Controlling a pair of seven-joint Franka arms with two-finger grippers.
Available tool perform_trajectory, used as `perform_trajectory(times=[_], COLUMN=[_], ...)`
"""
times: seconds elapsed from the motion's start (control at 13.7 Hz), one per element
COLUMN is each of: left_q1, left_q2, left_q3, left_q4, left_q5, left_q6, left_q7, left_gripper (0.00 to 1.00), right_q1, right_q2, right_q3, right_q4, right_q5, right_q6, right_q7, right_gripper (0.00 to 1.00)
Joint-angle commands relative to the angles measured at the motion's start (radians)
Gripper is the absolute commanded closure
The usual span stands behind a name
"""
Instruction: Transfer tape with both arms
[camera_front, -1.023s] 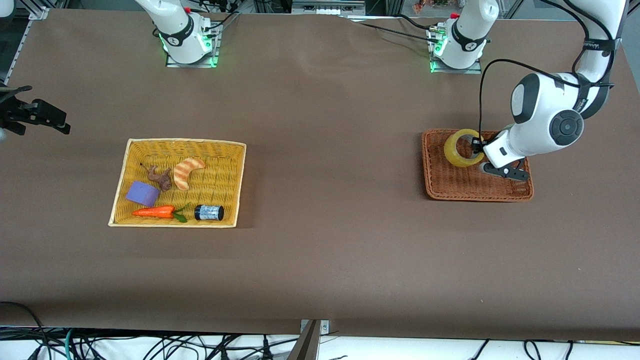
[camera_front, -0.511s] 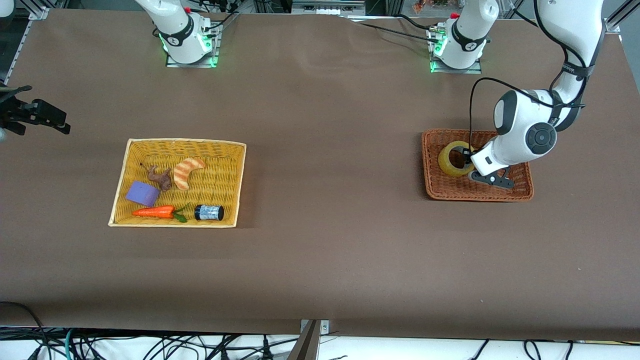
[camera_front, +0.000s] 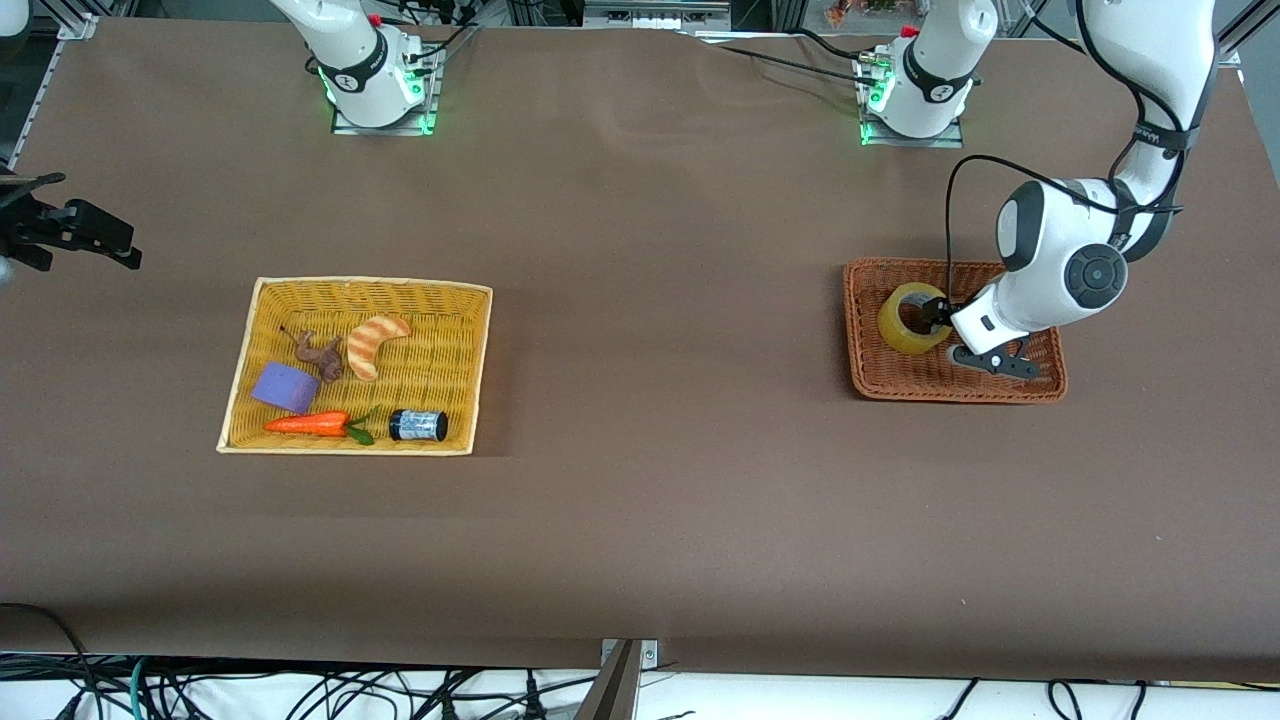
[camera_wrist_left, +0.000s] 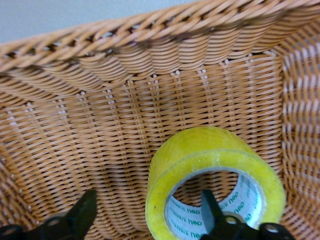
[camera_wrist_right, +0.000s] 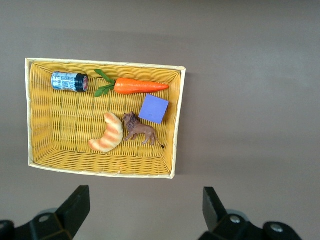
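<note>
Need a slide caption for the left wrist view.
Left end effector open astride the tape wall, one finger inside its hole, in the brown wicker basket.

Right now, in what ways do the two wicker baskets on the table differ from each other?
The brown basket lies toward the left arm's end of the table; the yellow basket lies toward the right arm's end. The brown basket holds only the tape, lying flat; the yellow basket holds five small things, among them a carrot and a croissant. The yellow basket looks larger. Both are shallow, rectangular and woven.
</note>
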Motion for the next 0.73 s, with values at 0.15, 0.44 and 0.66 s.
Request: perform_trajectory(times=[0.15, 0.44, 0.66], left_q1=[0.0, -0.011, -0.023], left_q2=[-0.271, -0.349, -0.322], left_q3=[-0.005, -0.057, -0.068], left_q4=[0.009, 0.283, 0.493], left_q5=[0.018, 0.018, 0.021], left_q6=[-0.118, -0.437, -0.663], left_q7=[-0.004, -0.006, -0.083], left_gripper=[0.0, 0.0, 0.0], right_q1=[-0.016, -0.016, -0.016], right_q2=[0.009, 0.009, 0.009], right_q3=[0.014, 0.014, 0.014], right_q4=[0.02, 0.02, 0.02], right_q5=[0.011, 0.011, 0.011], right_q6=[-0.006, -0.006, -0.006], right_q7=[-0.005, -0.005, -0.003], right_gripper=[0.0, 0.0, 0.0])
